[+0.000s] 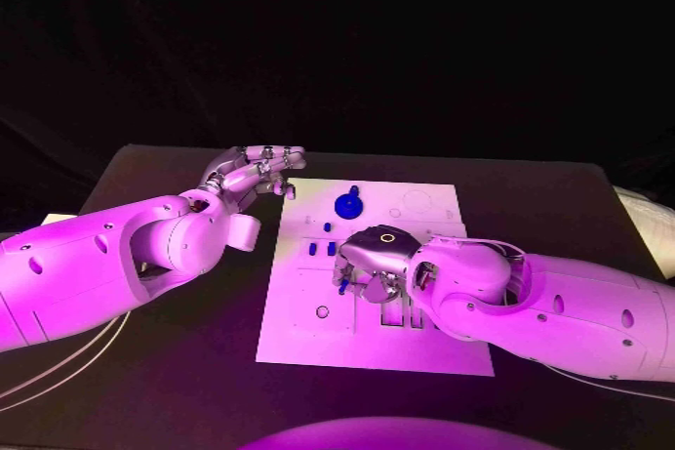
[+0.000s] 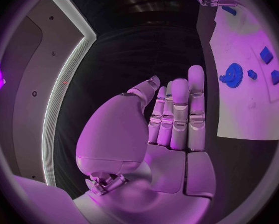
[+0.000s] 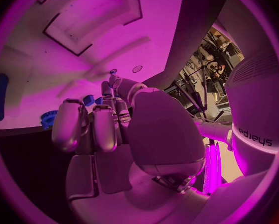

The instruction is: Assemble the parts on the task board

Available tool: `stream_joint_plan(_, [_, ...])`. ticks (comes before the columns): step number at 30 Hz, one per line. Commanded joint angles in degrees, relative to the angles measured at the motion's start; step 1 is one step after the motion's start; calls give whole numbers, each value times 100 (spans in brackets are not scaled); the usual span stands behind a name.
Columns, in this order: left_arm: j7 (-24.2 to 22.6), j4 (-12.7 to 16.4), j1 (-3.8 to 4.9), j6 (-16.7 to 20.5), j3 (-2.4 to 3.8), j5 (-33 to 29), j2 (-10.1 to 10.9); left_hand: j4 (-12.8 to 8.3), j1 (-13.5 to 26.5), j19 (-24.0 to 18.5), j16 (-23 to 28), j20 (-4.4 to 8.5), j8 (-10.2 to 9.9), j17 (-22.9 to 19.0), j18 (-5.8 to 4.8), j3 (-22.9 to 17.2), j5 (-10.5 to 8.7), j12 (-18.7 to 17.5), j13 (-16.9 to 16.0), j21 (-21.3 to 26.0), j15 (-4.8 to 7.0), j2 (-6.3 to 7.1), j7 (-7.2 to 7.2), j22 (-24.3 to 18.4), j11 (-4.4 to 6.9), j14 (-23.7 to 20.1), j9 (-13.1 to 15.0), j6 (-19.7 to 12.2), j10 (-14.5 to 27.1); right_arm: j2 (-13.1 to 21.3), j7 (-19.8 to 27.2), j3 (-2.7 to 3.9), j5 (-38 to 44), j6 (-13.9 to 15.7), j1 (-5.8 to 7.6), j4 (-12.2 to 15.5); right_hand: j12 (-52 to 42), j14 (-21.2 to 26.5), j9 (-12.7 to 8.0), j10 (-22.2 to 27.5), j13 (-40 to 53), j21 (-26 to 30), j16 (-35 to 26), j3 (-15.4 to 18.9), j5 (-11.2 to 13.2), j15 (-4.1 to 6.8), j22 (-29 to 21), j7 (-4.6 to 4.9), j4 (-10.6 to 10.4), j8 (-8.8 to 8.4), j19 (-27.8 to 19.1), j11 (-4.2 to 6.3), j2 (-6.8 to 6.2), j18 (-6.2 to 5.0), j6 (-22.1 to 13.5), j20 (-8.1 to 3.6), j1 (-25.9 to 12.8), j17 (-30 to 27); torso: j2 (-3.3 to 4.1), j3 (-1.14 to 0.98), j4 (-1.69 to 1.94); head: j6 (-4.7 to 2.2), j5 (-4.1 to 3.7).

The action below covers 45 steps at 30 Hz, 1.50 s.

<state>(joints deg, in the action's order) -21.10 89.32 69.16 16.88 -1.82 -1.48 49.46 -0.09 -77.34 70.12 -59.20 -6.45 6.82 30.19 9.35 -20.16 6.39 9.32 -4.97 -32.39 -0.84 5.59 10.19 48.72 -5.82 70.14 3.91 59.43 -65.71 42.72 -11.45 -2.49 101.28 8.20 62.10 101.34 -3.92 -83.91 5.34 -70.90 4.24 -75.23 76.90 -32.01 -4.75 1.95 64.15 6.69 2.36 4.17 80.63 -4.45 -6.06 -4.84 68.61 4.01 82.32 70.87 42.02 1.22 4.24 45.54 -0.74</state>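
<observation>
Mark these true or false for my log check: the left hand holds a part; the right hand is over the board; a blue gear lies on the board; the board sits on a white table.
1. The left hand holds a part: false. It is open beside the task board, holding nothing.
2. The right hand is over the board: true.
3. A blue gear lies on the board: true.
4. The board sits on a white table: false. The table is black.
</observation>
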Motion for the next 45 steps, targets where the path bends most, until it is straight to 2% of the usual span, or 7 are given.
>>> stream_joint_plan(1, [-9, 8, -1, -120, 4, 16, -9, -9, -58, 39, -21, -14, 14, -5, 107, 29, 19, 37, 6, 34, -10, -2, -5, -7, -2, -38, -7, -38, 22, -26, 26, -11, 77, -188, -24, -21, -40, -283, 7, -145, 10, -11, 20, -38, -23, -45, -1, 44, 9, -21, 18, 112, 38, -17, -8, 23, -38, 2, 3, 1, 2, 9, 4])
stream_joint_plan(18, [2, 2, -1, -138, 4, 16, -12, -9, -58, 39, -21, -14, 14, -5, 107, 29, 19, 37, 6, 34, -10, -2, -5, -7, -2, -38, -7, -38, 22, -109, -47, -33, 141, -327, -55, -62, -18, -280, 11, -137, 5, -6, 18, -1, -7, -57, -10, 59, 11, -27, 10, 102, 9, -19, -15, 33, -123, -4, 0, 5, 0, 36, -3])
stream_joint_plan(21, [7, 0, -1, -138, 4, 16, -13, -9, -58, 39, -21, -14, 14, -5, 107, 29, 19, 37, 6, 34, -10, -2, -5, -7, -2, -38, -7, -38, 22, -106, -43, -37, 89, -286, -57, -73, 39, -273, -24, 39, -33, 11, 10, 106, -110, -107, -36, 117, -25, -70, -6, 49, -72, -21, -187, 62, -286, -19, -2, 7, -3, 38, -3])
stream_joint_plan(27, [19, -4, -1, -133, 4, 16, -13, -9, -58, 39, -21, -14, 14, -5, 107, 29, 19, 37, 6, 34, -10, -2, -5, -7, -2, -38, -7, -38, 22, -78, -76, -40, 36, -159, -58, -79, 29, -234, -161, 922, -70, 171, -70, 506, -383, -261, -286, 254, -123, -69, -106, -144, -365, -68, -878, 194, -632, -144, -4, 3, -2, 34, -10])
stream_joint_plan(36, [34, -16, -1, -138, 4, 16, -21, -7, -62, 42, -25, -16, 11, -9, 106, 39, 20, 43, 8, 39, -14, -4, 1, -11, -7, -40, -8, -51, 32, 111, -83, -38, 42, 279, -58, 61, -8, -222, -152, 1137, -61, 221, -91, 718, -459, -283, -360, 271, -95, -60, -125, -176, -333, -84, -994, 232, -594, -186, -6, -2, 0, 19, -30])
stream_joint_plan(42, [38, -28, -1, -140, 4, 16, -24, -7, -63, 42, -23, -17, 10, -17, 106, 44, 20, 44, 8, 40, -15, -3, 2, -12, -8, -43, -8, -56, 37, 555, -144, 59, -128, 405, -18, 404, -102, -215, -135, 1050, -44, 220, -109, 755, -512, -278, -358, 275, -88, -35, -116, -166, -258, -85, -936, 233, -553, -219, -7, 1, -7, -5, -69])
stream_joint_plan(45, [40, -31, -2, -141, 3, 16, -24, -7, -63, 42, -23, -17, 10, -17, 106, 44, 20, 44, 8, 40, -15, -3, 2, -12, -8, -43, -8, -56, 37, 832, -229, 121, -265, 345, 114, 501, -165, -215, -130, 963, -42, 217, -111, 786, -508, -268, -353, 270, -95, -32, -109, -154, -254, -85, -906, 228, -564, -226, -8, 2, -15, -21, -98])
